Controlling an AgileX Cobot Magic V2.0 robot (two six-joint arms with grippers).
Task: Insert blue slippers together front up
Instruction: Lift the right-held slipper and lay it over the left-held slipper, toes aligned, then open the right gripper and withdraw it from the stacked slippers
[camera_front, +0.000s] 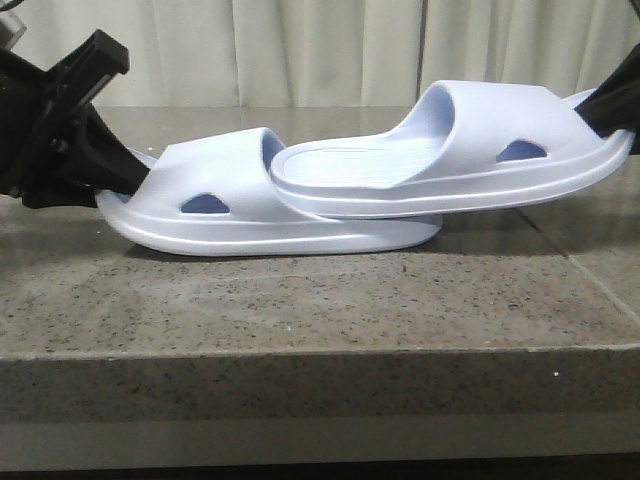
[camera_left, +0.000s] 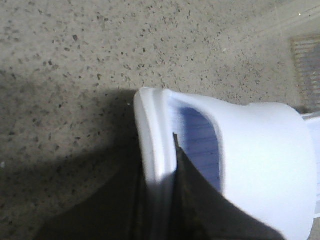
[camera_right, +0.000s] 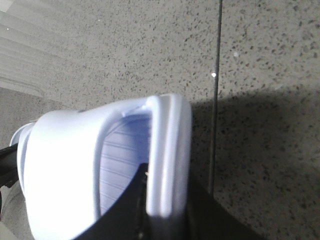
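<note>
On my front feed I see two pale lavender-blue moulded foam slide sandals on the speckled grey stone table (camera_front: 300, 300), each with a thick sole, a wide strap and a small dark-blue side cutout. The left slipper (camera_front: 240, 205) lies flat on the tabletop, its strap toward my left arm. The right slipper (camera_front: 470, 150) is raised and roughly level, strap toward my right arm; its open sole end is at the mouth of the left slipper's strap, not yet under it, and its underside overlaps the lower slipper's sole, so the pair partly overlaps, pointing opposite ways. Whether the two soles press together along the overlap I cannot tell. The black left gripper (camera_front: 125, 175) reaches in from the left edge and meets the strap end of the lower slipper; my left wrist feed shows its dark fingers (camera_left: 187, 200) clamped on either side of that slipper's sole rim (camera_left: 157, 145), one inside the foot opening and one outside. The black right gripper (camera_front: 605, 110) comes in from the right edge at the raised slipper's strap end; my right wrist feed shows its fingers (camera_right: 127, 205) pinching that slipper's rim (camera_right: 167, 155) likewise, with the stone and a thin dark seam (camera_right: 216, 100) below. Pale curtains (camera_front: 300, 50) hang behind the table.
</note>
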